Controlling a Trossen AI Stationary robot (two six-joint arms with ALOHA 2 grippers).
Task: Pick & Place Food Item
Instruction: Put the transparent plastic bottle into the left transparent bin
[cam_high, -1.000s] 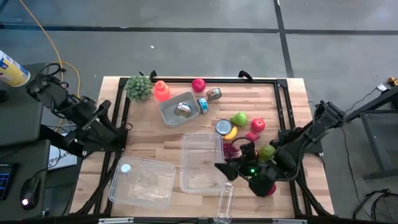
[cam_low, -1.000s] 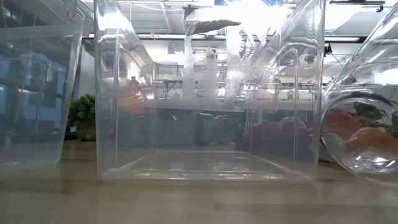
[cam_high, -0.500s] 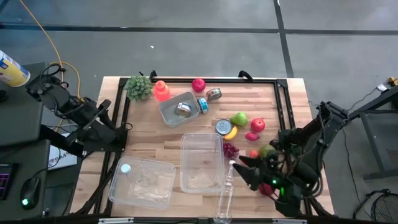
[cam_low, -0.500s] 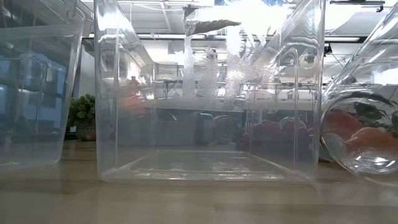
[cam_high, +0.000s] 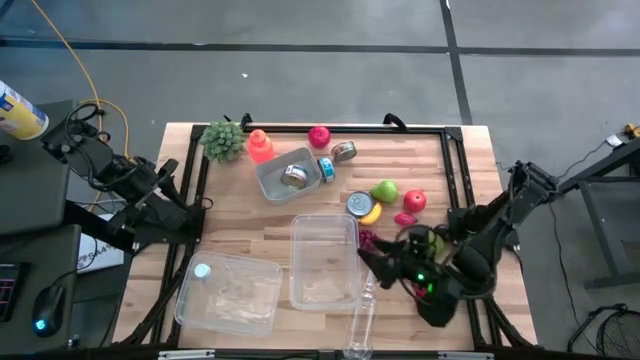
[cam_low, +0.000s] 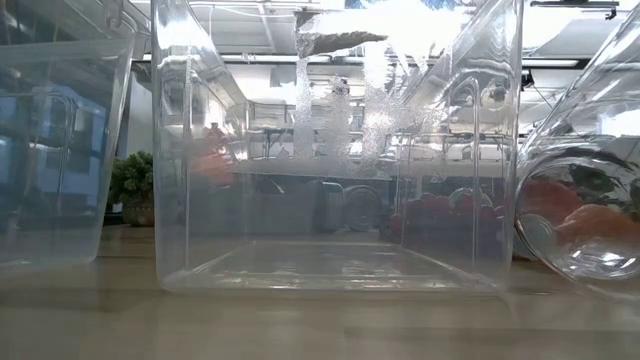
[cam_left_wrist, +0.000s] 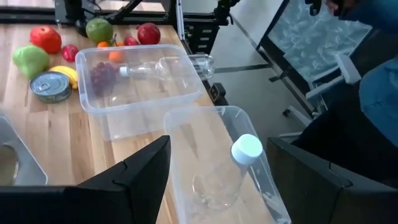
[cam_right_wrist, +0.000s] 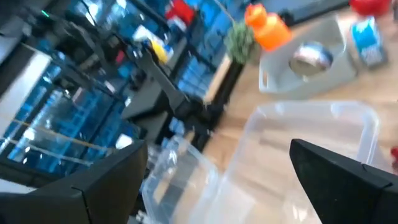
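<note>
Food items lie in a loose cluster right of centre in the high view: green pear (cam_high: 384, 190), red apple (cam_high: 414, 201), banana (cam_high: 371, 214), a small red piece (cam_high: 404, 219) and a purple grape bunch (cam_high: 367, 240) touching the right wall of the central clear bin (cam_high: 323, 262). A green apple (cam_high: 431, 241) is partly covered by the right arm. Flat tin can (cam_high: 359, 203) sits just beside the banana.

Right claw (cam_high: 372, 264): high over the surface at the central bin's right edge, just below the grapes in the high view. Its own wrist view shows both fingers (cam_right_wrist: 348, 180) far apart with nothing between them, so wide open and empty.

Central clear bin: empty. A clear bottle (cam_high: 363, 318) lies on its side just right of it, at the lower edge of the frame. A second clear bin (cam_high: 228, 292) stands lower left and holds a white-capped clear bottle (cam_high: 204, 271).

Upper part of the surface (cam_high: 240, 220): grey tray (cam_high: 288, 175) with a metal can (cam_high: 293, 177) in it, blue-labelled can (cam_high: 326, 168) at the tray's right side, another tin (cam_high: 344, 151), red pomegranate-like fruit (cam_high: 319, 136), orange bottle (cam_high: 260, 146), green plant (cam_high: 224, 140).

Left claw (cam_left_wrist: 214, 186): parked off the surface's left edge, part open, empty, looking over the lower-left bin.
</note>
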